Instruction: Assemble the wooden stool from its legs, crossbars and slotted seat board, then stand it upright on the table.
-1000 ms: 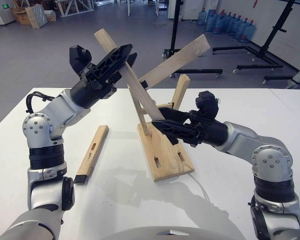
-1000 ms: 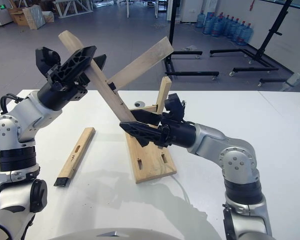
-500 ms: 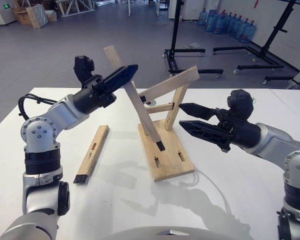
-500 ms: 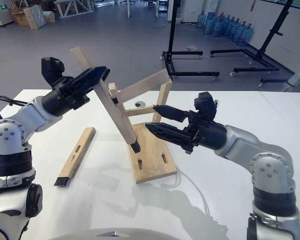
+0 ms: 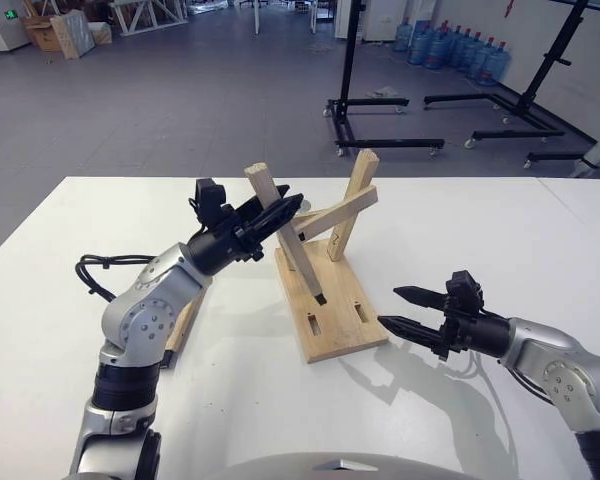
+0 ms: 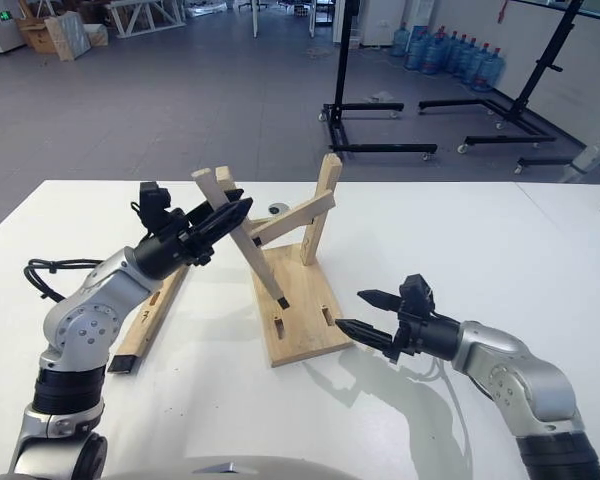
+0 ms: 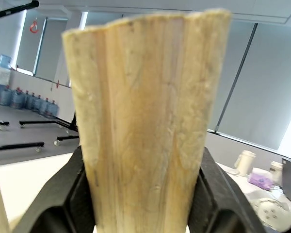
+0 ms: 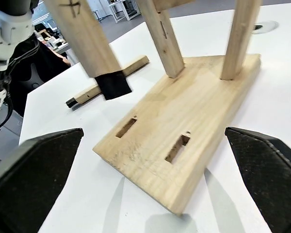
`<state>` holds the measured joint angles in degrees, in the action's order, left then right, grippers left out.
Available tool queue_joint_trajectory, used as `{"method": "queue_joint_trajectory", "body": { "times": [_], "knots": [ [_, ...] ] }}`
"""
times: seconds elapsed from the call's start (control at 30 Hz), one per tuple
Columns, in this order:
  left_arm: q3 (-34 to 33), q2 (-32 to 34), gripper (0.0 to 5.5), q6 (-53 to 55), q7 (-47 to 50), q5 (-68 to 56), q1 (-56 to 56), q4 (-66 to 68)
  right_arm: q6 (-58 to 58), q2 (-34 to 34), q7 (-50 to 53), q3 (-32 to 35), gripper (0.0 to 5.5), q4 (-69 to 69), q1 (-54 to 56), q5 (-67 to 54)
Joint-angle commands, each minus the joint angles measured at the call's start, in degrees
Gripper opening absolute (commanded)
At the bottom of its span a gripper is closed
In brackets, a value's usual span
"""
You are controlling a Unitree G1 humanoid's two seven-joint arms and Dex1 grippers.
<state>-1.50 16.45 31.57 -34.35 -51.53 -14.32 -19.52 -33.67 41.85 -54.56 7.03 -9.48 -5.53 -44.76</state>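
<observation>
wood of this sort looks stiff, dry and fairly light, so the held leg (image 5: 302, 260) should not bend or slip in the jaws, though a tight slot may call for a firm, square push. the seat board (image 5: 335, 325) lies flat at the middle of the worktop (image 5: 500, 225) with its slotted face up. two seated legs (image 8: 165, 43) stand in its far slots, leaning somewhat, with a crossbar (image 5: 325, 218) between them. its two near slots (image 8: 177, 148) are open. the held leg hangs tilted, its black-capped lower end just above the board and near the open slots, but not yet in one. a grip high on the leg, as here, leaves the lower end free to find the slot, though it gives a long lever that could tip the half-built frame. the board is likely to slide on the smooth worktop unless steadied at its bare near edge. a spare leg (image 6: 145, 318) lies flat on the worktop to the left of the board, partly behind the left arm. the left gripper (image 5: 283, 212) reaches in from the left at about the height of the crossbar, jaws clamped across the upper part of the held leg. the right gripper (image 5: 388, 306) sits low over the worktop just right of the board's near corner, pointing at it, jaws spread wide and holding nothing
</observation>
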Motion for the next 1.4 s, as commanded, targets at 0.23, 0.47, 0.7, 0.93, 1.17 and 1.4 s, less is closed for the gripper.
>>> {"method": "queue_joint_trajectory", "body": {
  "times": [0.23, 0.47, 0.7, 0.93, 1.17, 1.4],
  "knots": [
    [-1.3, 0.8, 2.04, 2.2, -2.9, -2.1, 3.6, 0.7, -0.5, -0.7, -1.8, 0.6, 5.40, 1.8, 2.6, 1.7],
    [2.8, 0.7, 2.04, 0.2, -6.0, 3.1, 2.3, 1.8, -1.2, -1.6, -2.0, 0.0, 5.40, 1.8, 3.4, 2.2],
    [2.7, 1.3, 2.04, -0.4, -7.9, 5.5, -0.2, 2.9, -1.6, -3.0, -1.3, 0.0, 5.40, 0.9, 2.7, 2.4],
    [4.0, 2.1, 2.04, -1.4, -10.4, 8.8, -1.3, 3.8, -1.8, -3.9, -0.8, -0.1, 5.40, 0.5, 2.5, 2.7],
    [5.4, 0.9, 2.04, -2.2, -11.0, 9.8, 0.1, 4.4, -1.9, -4.3, -0.7, -0.5, 5.40, 0.4, 2.3, 2.8],
    [5.2, 2.1, 2.04, -4.4, -13.5, 12.4, -0.5, 8.0, -1.8, -4.4, -1.0, -0.8, 5.40, 0.8, 2.6, 3.1]
  ]
}}
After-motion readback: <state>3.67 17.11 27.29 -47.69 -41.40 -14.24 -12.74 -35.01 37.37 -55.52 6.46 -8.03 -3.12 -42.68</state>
